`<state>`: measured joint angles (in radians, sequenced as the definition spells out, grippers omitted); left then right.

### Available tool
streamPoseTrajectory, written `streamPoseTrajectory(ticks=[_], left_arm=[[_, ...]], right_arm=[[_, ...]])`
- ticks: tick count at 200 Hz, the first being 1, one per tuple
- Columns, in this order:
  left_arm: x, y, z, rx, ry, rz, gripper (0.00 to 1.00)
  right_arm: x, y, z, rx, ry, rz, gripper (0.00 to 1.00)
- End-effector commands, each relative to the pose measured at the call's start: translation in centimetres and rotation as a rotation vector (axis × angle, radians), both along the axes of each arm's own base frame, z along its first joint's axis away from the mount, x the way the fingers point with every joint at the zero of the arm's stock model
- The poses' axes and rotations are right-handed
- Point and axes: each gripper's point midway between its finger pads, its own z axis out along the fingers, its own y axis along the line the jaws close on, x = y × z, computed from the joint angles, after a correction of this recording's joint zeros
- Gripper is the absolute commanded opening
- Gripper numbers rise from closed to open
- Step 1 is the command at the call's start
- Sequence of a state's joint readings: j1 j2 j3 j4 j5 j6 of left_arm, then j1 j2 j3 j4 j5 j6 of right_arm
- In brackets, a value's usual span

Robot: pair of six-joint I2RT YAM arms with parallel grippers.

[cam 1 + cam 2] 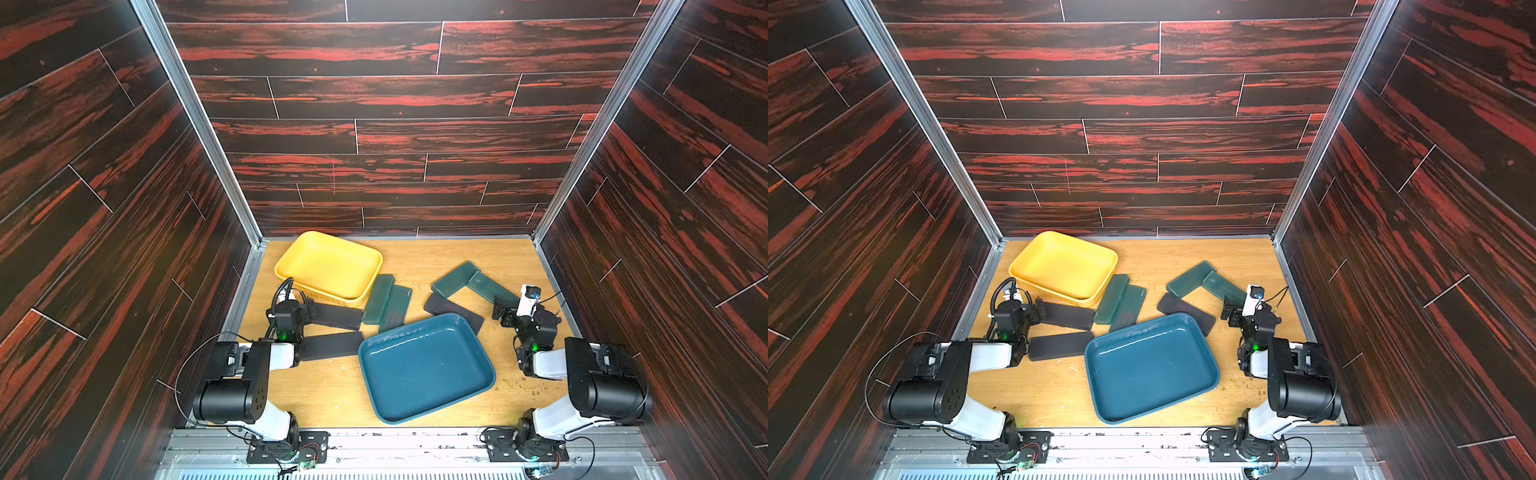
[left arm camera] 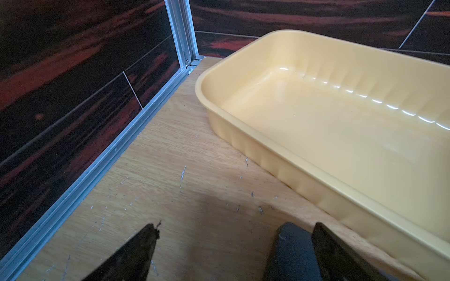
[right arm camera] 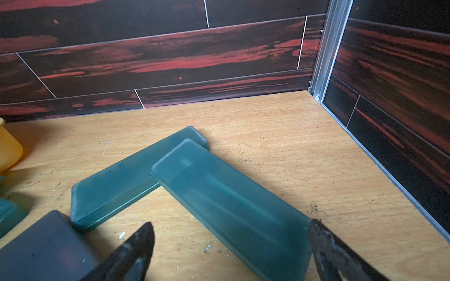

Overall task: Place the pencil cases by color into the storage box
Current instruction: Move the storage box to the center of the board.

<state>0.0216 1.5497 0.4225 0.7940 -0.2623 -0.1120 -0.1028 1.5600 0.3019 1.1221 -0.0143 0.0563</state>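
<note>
Both trays are empty: the yellow tray (image 1: pixel 328 266) at the back left, the blue tray (image 1: pixel 424 365) in front. All seven cases (image 1: pixel 386 305) lie on the table (image 1: pixel 324 395) around them. The left gripper (image 2: pixel 233 243) gapes beside a black case (image 2: pixel 292 253); the right gripper (image 3: pixel 231 245) hovers by a green case (image 3: pixel 226 204), open.

Yellow tray (image 1: pixel 291 266), teal-blue tray (image 1: pixel 478 353). Green cases (image 1: pixel 378 305), black cases (image 1: pixel 332 345). Light oak-grain counter (image 1: pixel 324 390); walls (image 1: pixel 374 95) dark with red streaks.
</note>
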Motion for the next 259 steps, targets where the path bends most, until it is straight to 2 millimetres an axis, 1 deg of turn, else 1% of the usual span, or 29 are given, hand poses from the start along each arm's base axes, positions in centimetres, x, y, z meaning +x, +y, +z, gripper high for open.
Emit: streamPoseTrajectory(ticks=[1, 135, 200, 213, 237, 251, 259], left_arm=[[0.2, 0.2, 1.0, 0.001, -0.033, 0.006, 1.00], [0.4, 0.2, 0.7, 0.004, -0.018, 0.014, 1.00], [0.3, 0.2, 0.9, 0.005, -0.027, 0.013, 0.99], [0.2, 0.2, 0.9, 0.004, -0.029, 0.014, 0.99], [0.2, 0.2, 1.0, 0.004, -0.035, 0.015, 0.98], [0.1, 0.6, 1.2, 0.001, -0.033, 0.038, 0.98], [0.3, 0.9, 1.7, 0.002, -0.038, 0.059, 0.98]], right_arm=[[0.3, 0.0, 0.6, 0.008, -0.017, -0.004, 0.99], [0.5, 0.0, 0.5, 0.006, -0.013, -0.004, 0.99], [0.3, 0.0, 0.6, -0.005, -0.018, -0.014, 0.99], [0.4, -0.5, 0.6, -0.002, -0.014, -0.042, 0.99], [0.5, -0.7, 1.0, 0.004, -0.011, -0.059, 0.99], [0.7, -1.2, 1.2, 0.008, 0.004, -0.084, 0.99], [1.0, -1.2, 1.3, 0.008, 0.019, -0.084, 0.99]])
